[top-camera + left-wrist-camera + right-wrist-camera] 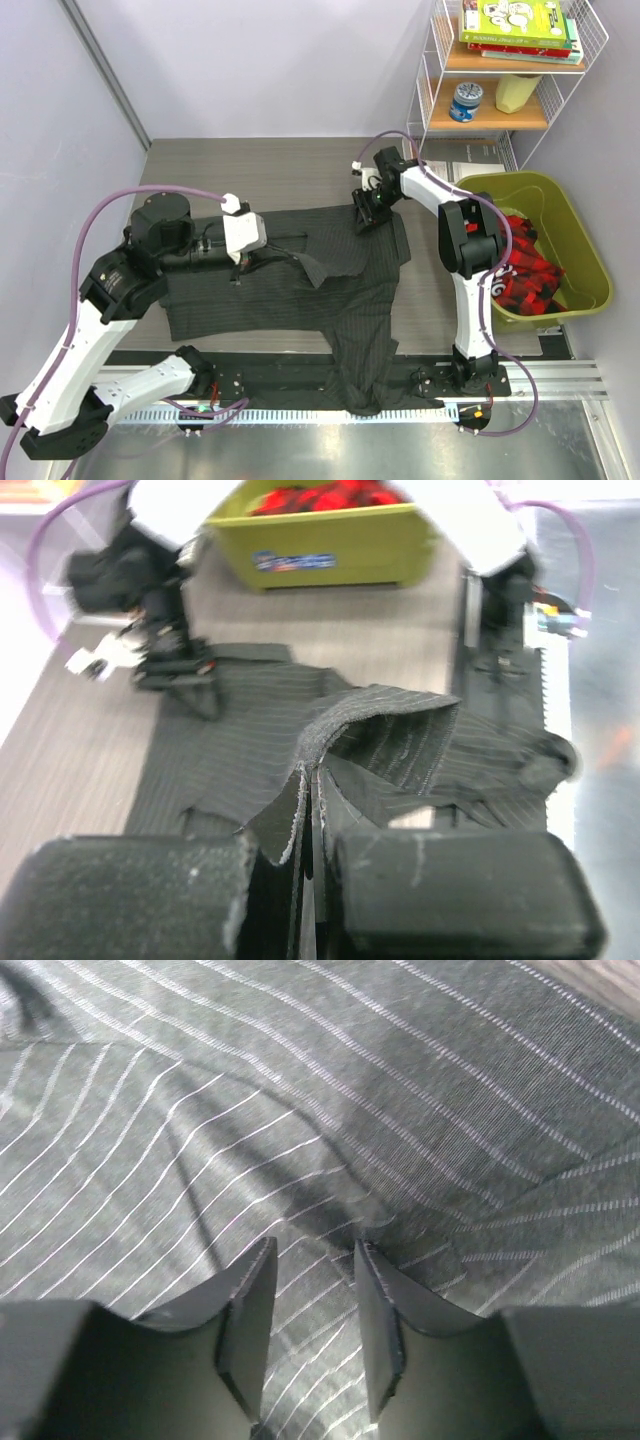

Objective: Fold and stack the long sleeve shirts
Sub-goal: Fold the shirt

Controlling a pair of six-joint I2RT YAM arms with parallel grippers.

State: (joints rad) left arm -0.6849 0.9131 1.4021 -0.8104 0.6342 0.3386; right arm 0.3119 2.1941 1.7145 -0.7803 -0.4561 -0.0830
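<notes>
Currently the long sleeve shirt (300, 300) lies spread at mid-table, with one part hanging over the near edge at 6 o'clock. My left pincer (315, 848) is pressed together on a raised fold of its cloth, toward 10 o'clock of the garment. My right pincer (315, 1250) stands partly spread, tips down on the shirt's 1 o'clock corner. I see no fold caught between its jaws.

Step in hand, as I judge it: carry the left-hand fold across while the right pins or takes its corner. To do it well:
- close the right on one layer only
- lift both sides level
- keep the pinstripes running straight

Edges: bare table (260, 170) is open from 10 to 12 o'clock. The green bin (590, 270) crowds 3 o'clock, near my right arm. The overhang at 6 o'clock may drag.
</notes>
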